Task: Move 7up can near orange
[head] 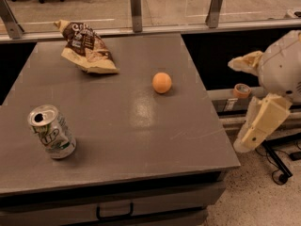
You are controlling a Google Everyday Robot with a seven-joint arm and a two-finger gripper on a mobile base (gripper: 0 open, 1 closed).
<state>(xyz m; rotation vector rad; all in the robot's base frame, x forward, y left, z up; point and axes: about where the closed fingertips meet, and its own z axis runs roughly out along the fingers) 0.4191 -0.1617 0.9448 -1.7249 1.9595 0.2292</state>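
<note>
The 7up can (51,132) stands slightly tilted on the grey table (141,140), near its front left edge, with its opened silver top showing. The orange (162,83) lies near the middle right of the table, well apart from the can. My gripper (236,105), cream-coloured, hangs off the table's right side, beyond the edge and level with the orange. It is open and holds nothing. It is far from the can.
A brown and tan snack bag (87,48) lies at the back left of the table. A tape roll (241,90) sits on a ledge to the right, behind the gripper. A railing with metal posts (136,4) runs behind the table.
</note>
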